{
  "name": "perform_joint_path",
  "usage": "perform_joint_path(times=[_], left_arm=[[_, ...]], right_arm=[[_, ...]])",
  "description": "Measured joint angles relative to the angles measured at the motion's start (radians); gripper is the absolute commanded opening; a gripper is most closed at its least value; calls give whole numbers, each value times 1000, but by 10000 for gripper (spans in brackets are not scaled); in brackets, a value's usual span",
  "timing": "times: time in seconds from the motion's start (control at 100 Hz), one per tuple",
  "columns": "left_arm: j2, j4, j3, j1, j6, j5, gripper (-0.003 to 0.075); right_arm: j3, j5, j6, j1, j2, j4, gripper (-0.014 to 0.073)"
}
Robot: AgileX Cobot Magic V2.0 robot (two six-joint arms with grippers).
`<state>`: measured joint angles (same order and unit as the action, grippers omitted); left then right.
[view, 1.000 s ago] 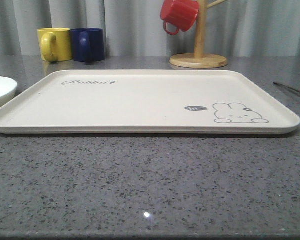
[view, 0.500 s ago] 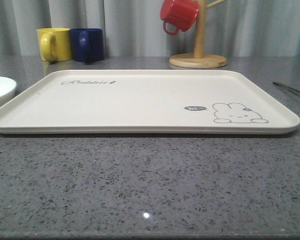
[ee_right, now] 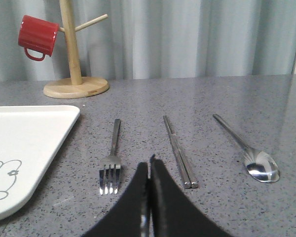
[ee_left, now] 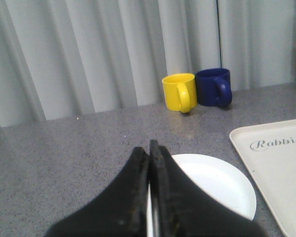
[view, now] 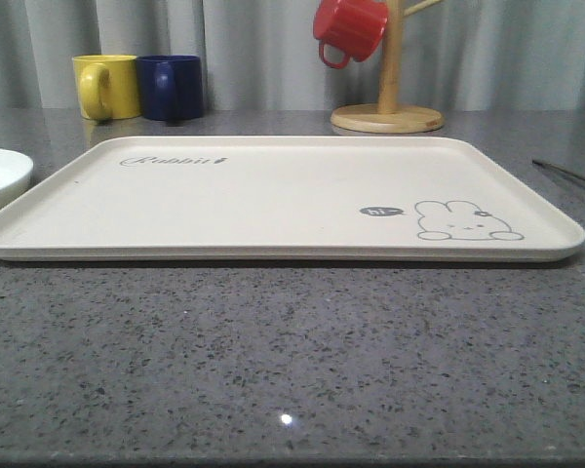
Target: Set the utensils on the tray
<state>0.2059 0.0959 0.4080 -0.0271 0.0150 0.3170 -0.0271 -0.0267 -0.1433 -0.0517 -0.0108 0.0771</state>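
Note:
The cream tray (view: pixel 273 195) lies flat in the middle of the grey table with nothing on it; its corner also shows as tray (ee_right: pixel 24 148) and tray (ee_left: pixel 281 168). To its right, on the table, lie the silver fork (ee_right: pixel 112 158), the chopsticks (ee_right: pixel 179 152) and the spoon (ee_right: pixel 249 152), side by side. A thin dark end of one utensil (view: pixel 568 175) shows at the table's right edge. My right gripper (ee_right: pixel 149 165) is shut and empty, hovering between fork and chopsticks. Shut and empty too, my left gripper (ee_left: pixel 149 148) hangs over the white plate (ee_left: pixel 217 182).
A yellow mug (view: pixel 107 86) and a blue mug (view: pixel 172 87) stand at the back left. A wooden mug tree (view: pixel 387 115) holding a red mug (view: pixel 349 29) stands behind the tray. The white plate (view: pixel 0 175) sits left of the tray. Grey curtains close the back.

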Motion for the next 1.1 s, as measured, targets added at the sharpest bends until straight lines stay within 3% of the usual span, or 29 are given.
perform_joint_path(times=[0.24,0.31,0.46,0.53,0.7,1.1], left_arm=[[270,2,191,0,-49,197,17],[344,2,222,0,-63,230,107],[474,-2,271,0,-75,253,428],[515,-4,293,0,-86,255,510],[634,-4,375,0,-158,293,514],[959,55,670,21,-266,540,513]], right_arm=[[0,0,0,0,0,0,-68],[0,0,0,0,0,0,-68],[0,0,0,0,0,0,-68],[0,0,0,0,0,0,-68],[0,0,0,0,0,0,-68],[0,0,0,0,0,0,-68]])
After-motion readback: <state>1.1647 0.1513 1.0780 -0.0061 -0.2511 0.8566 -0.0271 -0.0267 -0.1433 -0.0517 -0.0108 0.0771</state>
